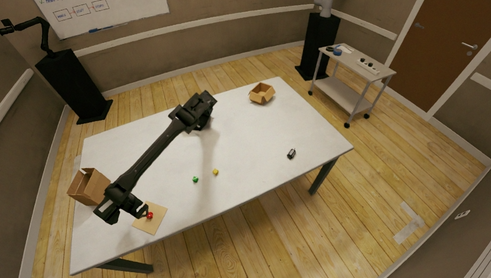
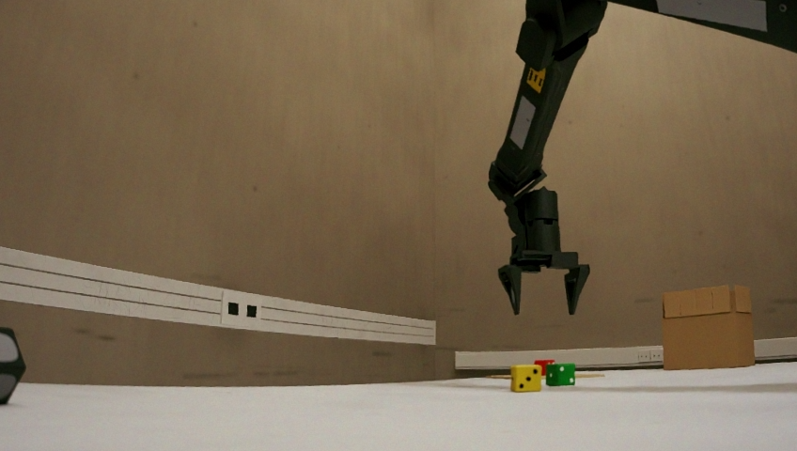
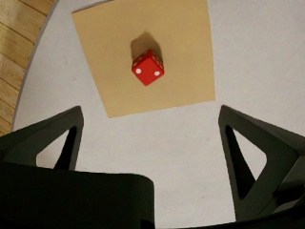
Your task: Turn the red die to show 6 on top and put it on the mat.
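The red die (image 1: 149,215) (image 2: 543,366) (image 3: 148,68) rests on the tan mat (image 1: 151,227) (image 3: 186,48), inside its edges. Its large bright face in the wrist view, which looks like the top, shows two white pips; darker side faces show above it. My gripper (image 1: 143,212) (image 2: 543,313) (image 3: 151,113) is open and empty, above the table and higher than the die. In the wrist view the die lies beyond the line between the fingertips. The green die (image 1: 195,179) (image 2: 560,374) and yellow die (image 1: 215,171) (image 2: 525,378) sit flat on the table, apart from the mat.
A cardboard box (image 1: 90,186) (image 2: 707,340) stands at the table's left end, near my wrist. A smaller open box (image 1: 262,93) is at the back, and a small dark object (image 1: 291,153) (image 2: 7,365) is to the right. The table edge is close to the mat.
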Robot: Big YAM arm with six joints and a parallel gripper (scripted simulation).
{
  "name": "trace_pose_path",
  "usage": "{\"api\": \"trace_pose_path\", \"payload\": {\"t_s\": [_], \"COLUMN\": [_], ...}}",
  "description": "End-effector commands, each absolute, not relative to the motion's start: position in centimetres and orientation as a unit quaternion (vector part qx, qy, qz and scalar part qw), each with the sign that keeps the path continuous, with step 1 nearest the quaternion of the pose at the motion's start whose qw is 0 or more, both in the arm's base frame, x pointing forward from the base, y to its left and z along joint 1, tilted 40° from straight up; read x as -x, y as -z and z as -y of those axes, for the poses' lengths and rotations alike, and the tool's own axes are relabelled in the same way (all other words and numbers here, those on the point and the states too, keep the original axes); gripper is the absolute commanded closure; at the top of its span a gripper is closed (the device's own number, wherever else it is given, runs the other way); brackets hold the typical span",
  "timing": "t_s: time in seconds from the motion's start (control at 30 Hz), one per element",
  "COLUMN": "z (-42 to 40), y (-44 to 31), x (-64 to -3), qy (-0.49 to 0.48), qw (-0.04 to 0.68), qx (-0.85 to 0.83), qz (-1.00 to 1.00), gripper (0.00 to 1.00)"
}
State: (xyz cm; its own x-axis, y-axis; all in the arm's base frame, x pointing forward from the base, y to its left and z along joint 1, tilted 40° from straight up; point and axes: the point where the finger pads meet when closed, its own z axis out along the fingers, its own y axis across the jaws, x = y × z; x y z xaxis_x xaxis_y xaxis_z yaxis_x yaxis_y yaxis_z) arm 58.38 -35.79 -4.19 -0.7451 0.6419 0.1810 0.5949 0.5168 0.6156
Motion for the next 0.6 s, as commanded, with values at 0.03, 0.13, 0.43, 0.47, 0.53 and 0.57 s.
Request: {"api": "trace_pose_path", "payload": {"t_s": [0.03, 0.13, 0.43, 0.47, 0.53, 0.57], "z": [35.14, 35.44, 34.55, 34.78, 34.76, 35.08], "y": [2.68, 2.75, 2.92, 2.95, 2.98, 3.01], "x": [-59.33, -59.13, -59.60, -59.45, -59.46, -59.26], "qy": [-0.335, -0.335, -0.332, -0.330, -0.329, -0.328], "qw": [0.014, -0.003, -0.050, -0.057, -0.064, -0.070], "qx": [-0.447, -0.496, -0.595, -0.614, -0.630, -0.646], "qz": [-0.829, -0.801, -0.730, -0.714, -0.700, -0.686], "gripper": [0.00, 0.00, 0.00, 0.00, 0.00, 0.00]}}
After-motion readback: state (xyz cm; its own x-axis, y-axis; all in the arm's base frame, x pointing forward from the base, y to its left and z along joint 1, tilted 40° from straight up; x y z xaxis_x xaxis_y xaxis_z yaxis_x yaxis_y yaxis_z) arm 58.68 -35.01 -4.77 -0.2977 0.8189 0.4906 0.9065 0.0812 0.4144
